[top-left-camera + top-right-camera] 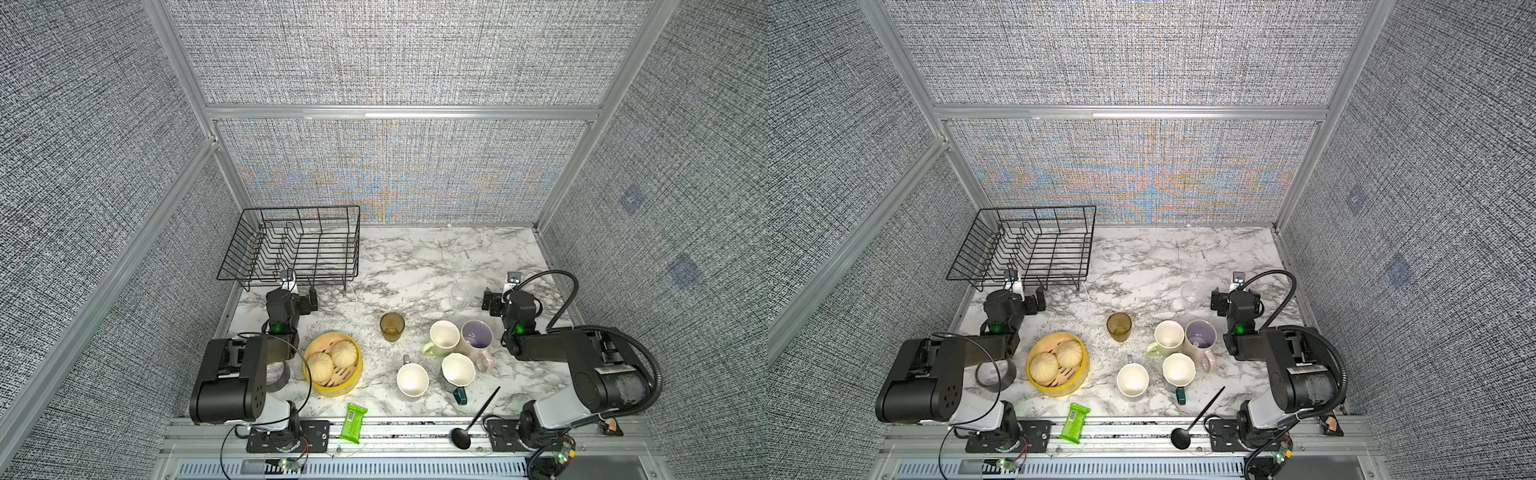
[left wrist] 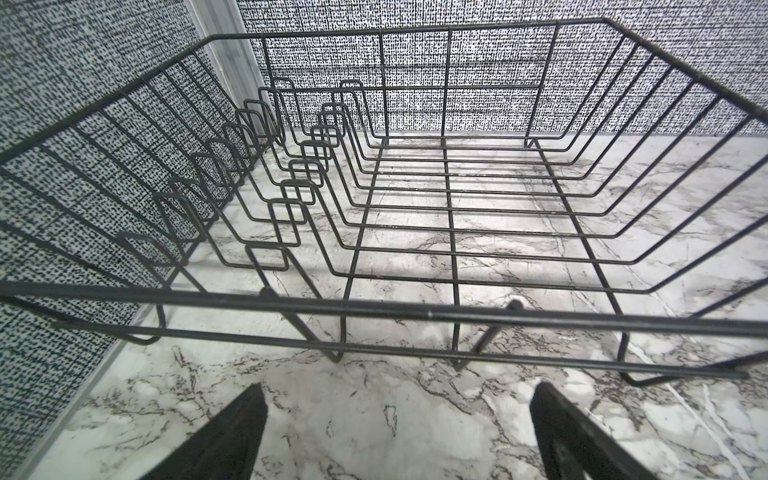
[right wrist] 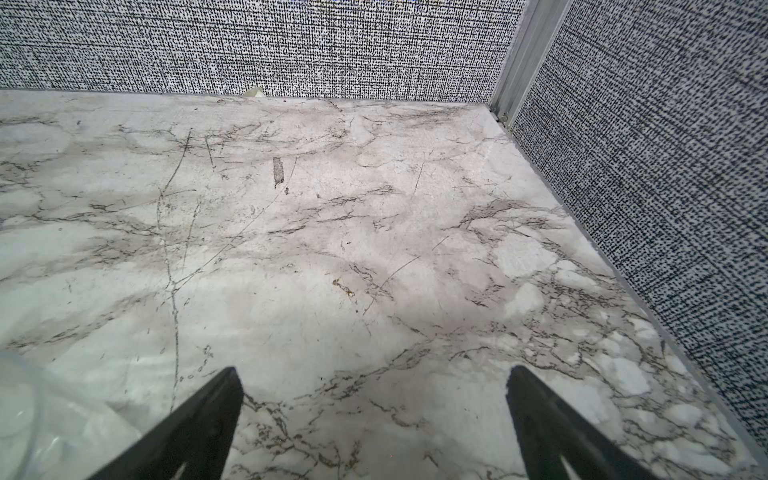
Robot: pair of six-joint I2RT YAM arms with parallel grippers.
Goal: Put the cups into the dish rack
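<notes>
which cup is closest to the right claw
The clear glass, standing alone right beside the right claw; the mugs and the amber tumbler sit farther off, toward the front.

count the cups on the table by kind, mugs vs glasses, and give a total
mugs: 4 (pale green mug, pink mug, dark teal mug, grey-white mug)
glasses: 2 (amber tumbler, clear glass)
total: 6, none in the dish rack
</notes>
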